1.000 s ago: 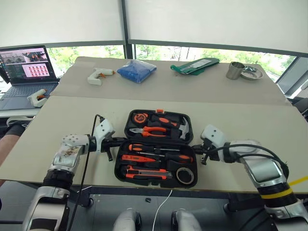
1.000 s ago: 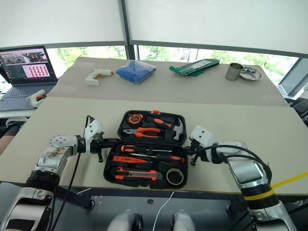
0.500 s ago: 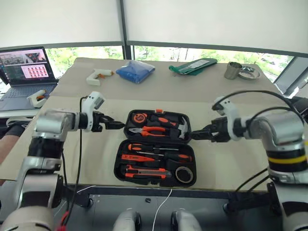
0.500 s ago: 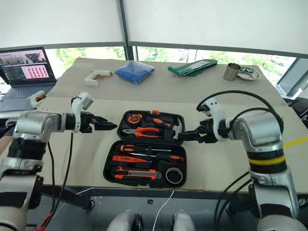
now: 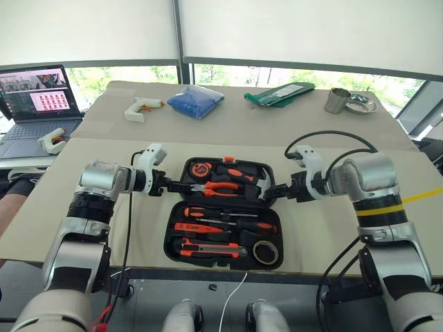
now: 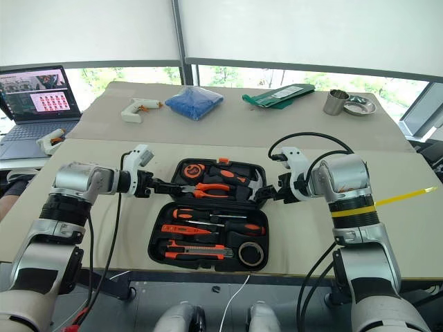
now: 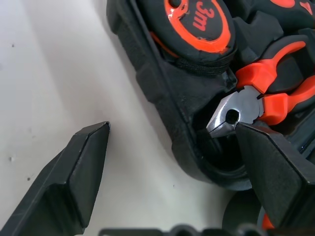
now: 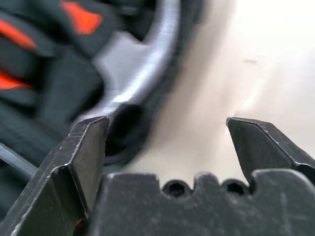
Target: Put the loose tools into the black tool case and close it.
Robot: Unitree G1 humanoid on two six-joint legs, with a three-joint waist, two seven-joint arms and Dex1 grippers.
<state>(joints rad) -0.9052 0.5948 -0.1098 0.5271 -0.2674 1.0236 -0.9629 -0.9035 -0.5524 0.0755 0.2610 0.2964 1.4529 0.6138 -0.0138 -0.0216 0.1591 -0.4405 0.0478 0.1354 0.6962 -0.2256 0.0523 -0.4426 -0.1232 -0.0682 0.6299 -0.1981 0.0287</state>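
Bare table (image 5: 97, 214) flanks the open black tool case (image 5: 225, 211) (both sides); clutter sits well behind.

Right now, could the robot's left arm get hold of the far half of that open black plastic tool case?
Probably yes. The left gripper is open and straddles the left edge of the black tool case's far half, beside the orange-handled pliers, with nothing in between.

Laptop (image 5: 31, 104): cut off by the left edge.
Hammer (image 8: 142, 64): blurred, head only partly in frame.
Tape measure (image 7: 199, 24): cropped by the top edge.
Pliers (image 7: 261, 98): handles run off the edge, jaws partly behind a finger.
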